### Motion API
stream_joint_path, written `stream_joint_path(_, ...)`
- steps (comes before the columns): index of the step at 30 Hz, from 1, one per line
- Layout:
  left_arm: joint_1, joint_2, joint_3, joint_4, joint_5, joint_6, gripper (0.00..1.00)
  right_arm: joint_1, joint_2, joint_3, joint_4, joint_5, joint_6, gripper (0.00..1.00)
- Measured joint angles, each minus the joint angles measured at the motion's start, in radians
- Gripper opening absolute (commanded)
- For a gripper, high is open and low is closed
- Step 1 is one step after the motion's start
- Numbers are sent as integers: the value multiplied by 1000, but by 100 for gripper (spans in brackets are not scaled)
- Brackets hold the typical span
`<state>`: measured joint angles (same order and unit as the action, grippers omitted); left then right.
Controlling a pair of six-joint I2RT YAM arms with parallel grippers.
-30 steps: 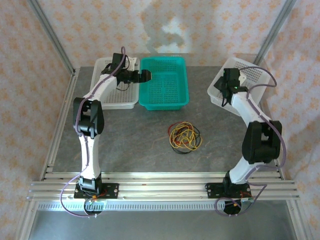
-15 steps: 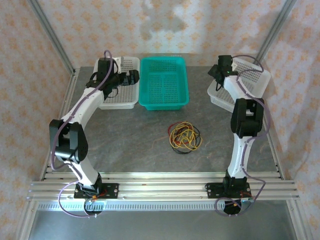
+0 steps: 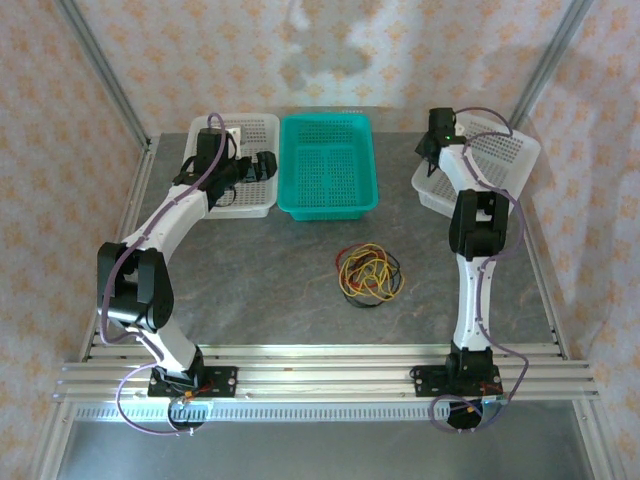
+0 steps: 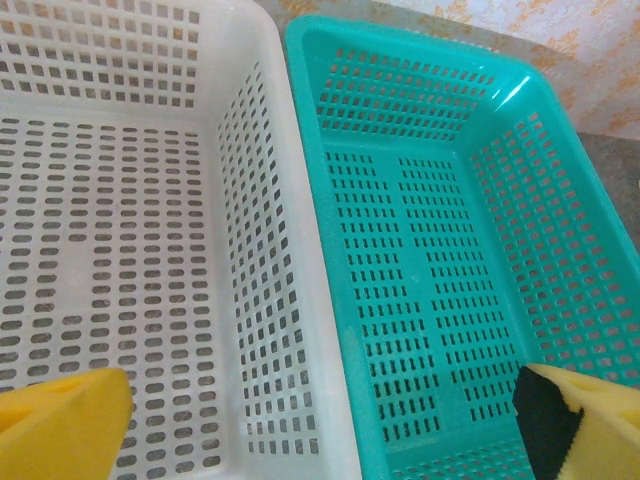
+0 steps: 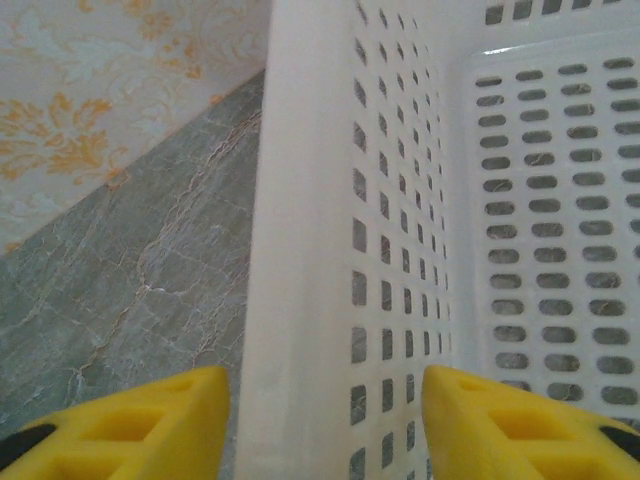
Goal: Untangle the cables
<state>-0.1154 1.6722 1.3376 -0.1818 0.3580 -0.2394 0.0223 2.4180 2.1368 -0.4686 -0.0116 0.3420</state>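
Top external view: the cables are seen as one tangled bundle of yellow, red and black loops. They are laid on the table near its middle, in front of the teal basket and well apart from both arms. The teal basket is set at the far edge, just beside the left basket, a white one. The right basket, also white, is placed at an angle at the far right. The left gripper is held over the left basket, close to the teal one. The right gripper is held at the left side wall of the right basket.

In the left wrist view, the left gripper's yellow fingers are spread wide, fully released. The adjoining walls of the two baskets are seen below the gap.

In the right wrist view, the right gripper's fingers are parted, so the claw is released. The white basket's wall is seen between them, with the table to its left. Whether the wall is touched by the fingers cannot be told.
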Motion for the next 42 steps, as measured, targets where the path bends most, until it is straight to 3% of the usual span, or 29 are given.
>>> stream_joint_path(3,0,0,0,0,0,0,99,-3,0,5,-4,-12,-20,36)
stream_joint_path(10,0,0,0,0,1,-3,99,-3,-11,-19,11,-51,-68,29)
stream_joint_path(25,0,29,0,16,50,-26,99,40,-217,-356,127,-234,-267,28)
stream_joint_path(28,-1,43,0,15,54,-26,99,64,-227,-373,134,-270,-296,35)
stream_joint_path(32,-2,66,6,14,56,-26,99,88,-227,-375,137,-326,-304,55)
stream_joint_path(37,-4,101,35,15,58,-26,99,97,-227,-359,133,-367,-275,71)
stream_joint_path(42,-4,142,81,18,70,-33,99,95,-247,-351,142,-379,-206,79)
